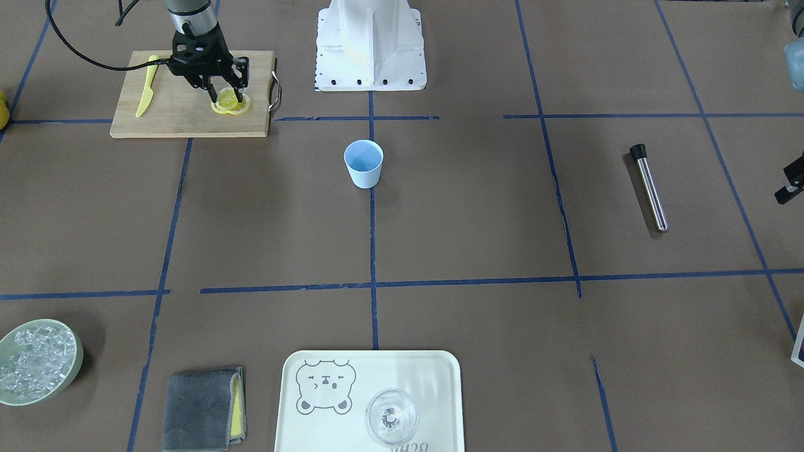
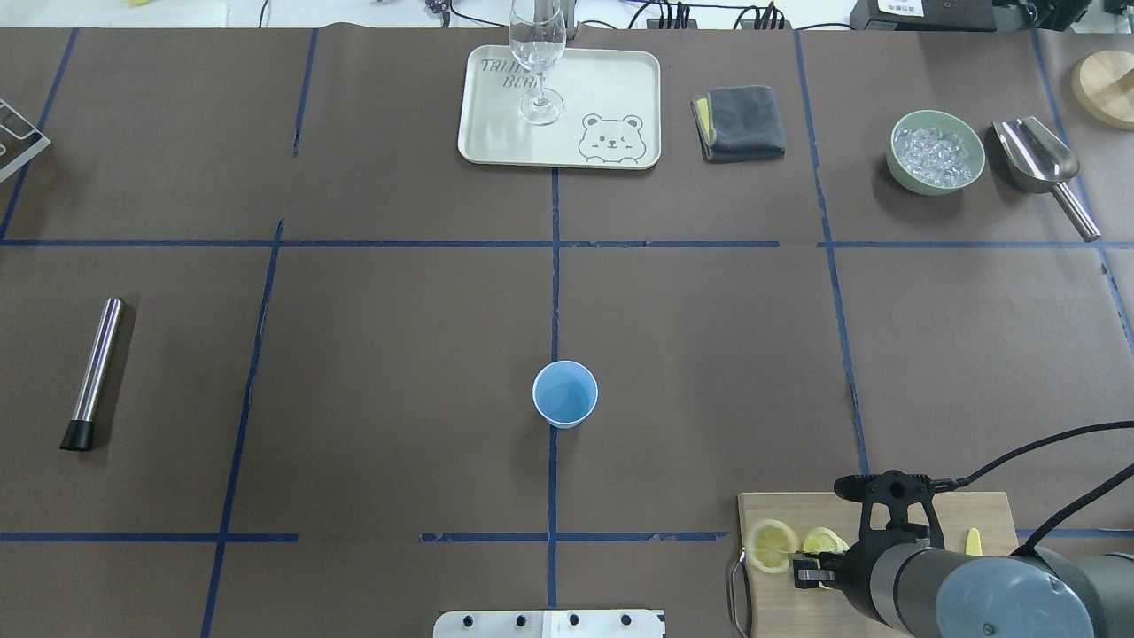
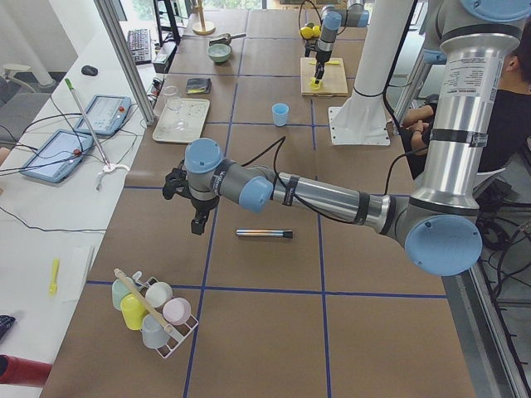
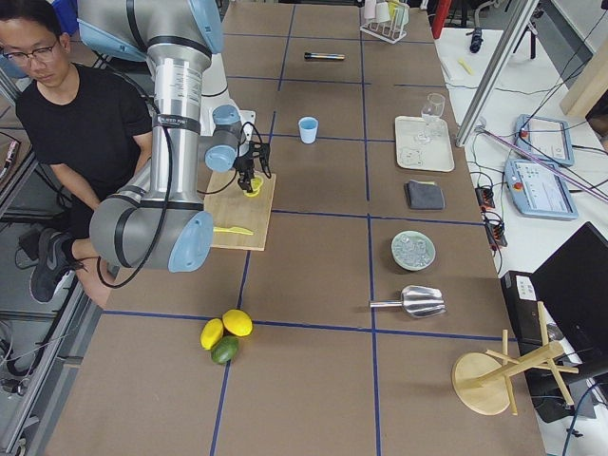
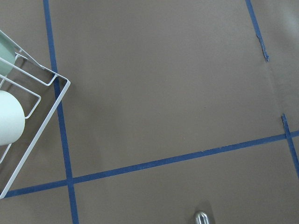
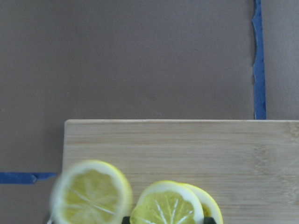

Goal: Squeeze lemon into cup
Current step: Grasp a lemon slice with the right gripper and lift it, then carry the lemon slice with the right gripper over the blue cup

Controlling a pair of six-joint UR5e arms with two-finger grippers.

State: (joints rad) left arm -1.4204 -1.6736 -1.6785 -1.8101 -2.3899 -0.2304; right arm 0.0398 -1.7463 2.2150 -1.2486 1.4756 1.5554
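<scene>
The lemon slice (image 6: 167, 209) lies on the wooden cutting board (image 1: 182, 122) with two other alike slices, one of them beside it (image 6: 91, 193). My right gripper (image 1: 225, 99) stands straight down over the board, its two fingertips (image 6: 126, 220) pressed against opposite edges of the middle slice. The slices also show in the overhead view (image 2: 772, 545). The light-blue cup (image 1: 363, 164) stands upright and empty at the table's centre (image 2: 564, 394), well away from the board. My left gripper (image 3: 195, 217) hovers far off near the metal rod; it is wide open.
A yellow plastic knife (image 1: 146, 94) lies on the board. A steel rod with a black cap (image 1: 650, 188) lies on the left arm's side. A tray (image 1: 433, 370) with a clear glass (image 1: 391, 416), a grey cloth (image 1: 201, 408) and a bowl of ice (image 1: 38, 361) line the far edge.
</scene>
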